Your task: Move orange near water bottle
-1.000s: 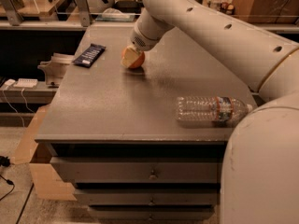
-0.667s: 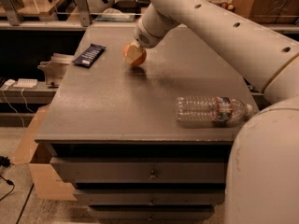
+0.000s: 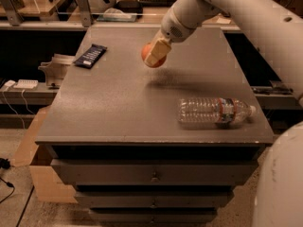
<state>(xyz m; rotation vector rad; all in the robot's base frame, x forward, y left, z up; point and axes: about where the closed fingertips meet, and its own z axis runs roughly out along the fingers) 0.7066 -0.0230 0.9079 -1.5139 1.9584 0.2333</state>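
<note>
Camera view records a grey table [image 3: 118, 103] with the robot's pale arm [image 3: 227, 4] reaching in from the upper right. The gripper [image 3: 154, 56] sits over the rear middle of the tabletop, pointing down and to the left. Its jaws are clamped on the orange [image 3: 145, 55]. One cream-coloured finger [image 3: 156, 52] lies across the near face of the fruit, and orange skin shows to the left of it and below it. A soft shadow [image 3: 165, 83] falls on the tabletop a little below the fruit and apart from it, so the orange is held clear of the surface. The water bottle [image 3: 213, 110] lies on its side near the front right corner of the table, its white cap pointing towards the right edge and its red-and-green label band next to the neck. Bottle and orange are well apart, the bottle nearer the front and further right. A dark flat packet [image 3: 90, 56] lies at the rear left of the tabletop, well apart from both. Drawers [image 3: 151, 174] run across the front of the table below the top. A cardboard box [image 3: 40, 174] stands on the floor by the table's left side.
</note>
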